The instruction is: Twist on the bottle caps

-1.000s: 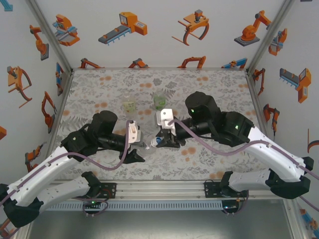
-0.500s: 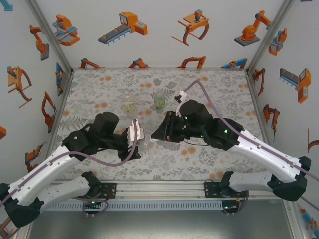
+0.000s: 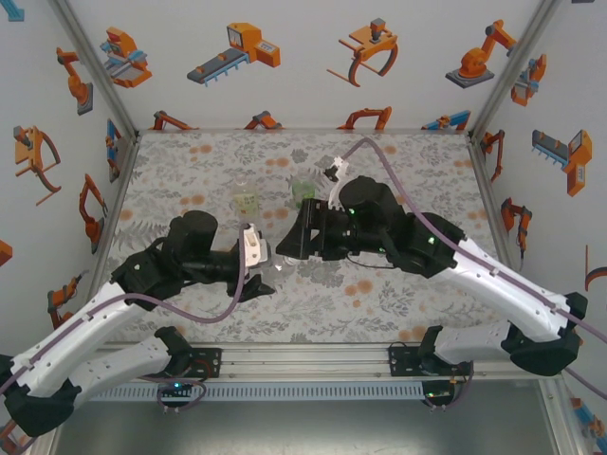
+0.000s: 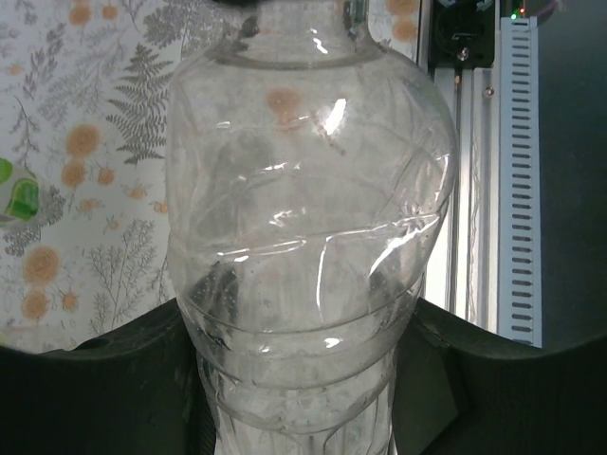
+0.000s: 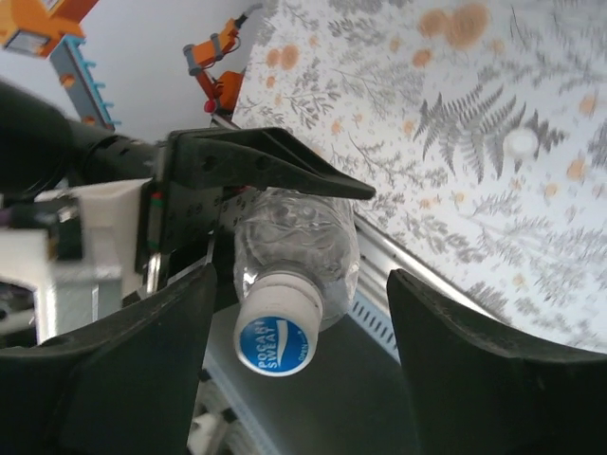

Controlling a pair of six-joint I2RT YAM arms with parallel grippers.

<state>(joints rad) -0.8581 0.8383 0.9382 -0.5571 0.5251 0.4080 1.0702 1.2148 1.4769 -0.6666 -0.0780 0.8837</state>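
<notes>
Your left hand (image 4: 296, 365) is clenched around the colourless bottle (image 4: 303, 218), with the bottle's neck pointing at your right hand (image 5: 302, 284). That right hand stands released, one finger either side of the white cap (image 5: 277, 334) sitting on the neck, touching neither side. The pale yellow-green bottle (image 3: 246, 201) and the green bottle (image 3: 303, 192) stand near each other farther back on the counter (image 3: 398, 294).

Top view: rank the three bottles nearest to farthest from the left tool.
1. In its grip, mid-table: colourless bottle, held by the left tool.
2. Beyond it, slightly left: pale yellow-green bottle, standing free.
3. Farther back and to the right: bright green bottle.
</notes>
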